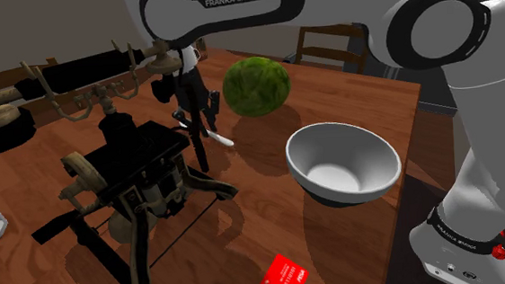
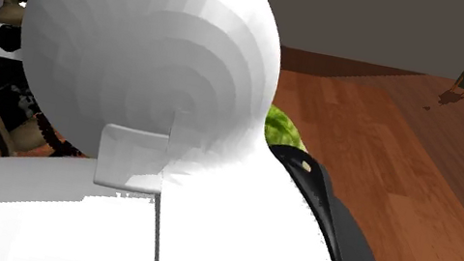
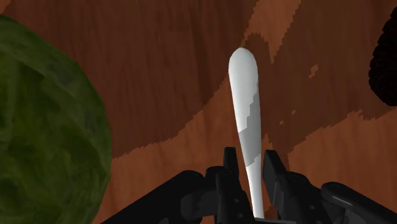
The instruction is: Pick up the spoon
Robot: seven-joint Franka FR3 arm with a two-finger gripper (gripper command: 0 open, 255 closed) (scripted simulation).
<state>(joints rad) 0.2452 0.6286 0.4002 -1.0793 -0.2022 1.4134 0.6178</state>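
Gripper [image 3: 251,159] is open around the white spoon [image 3: 243,83] at the wrist view's lower centre; if gripped so near one end, it could be levered loose by its weight.

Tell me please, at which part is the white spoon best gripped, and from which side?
Probably the slim handle of the spoon, taken from above with one finger on each long edge: it is narrow and straight there, while the far end widens. The gripper straddles it just so.
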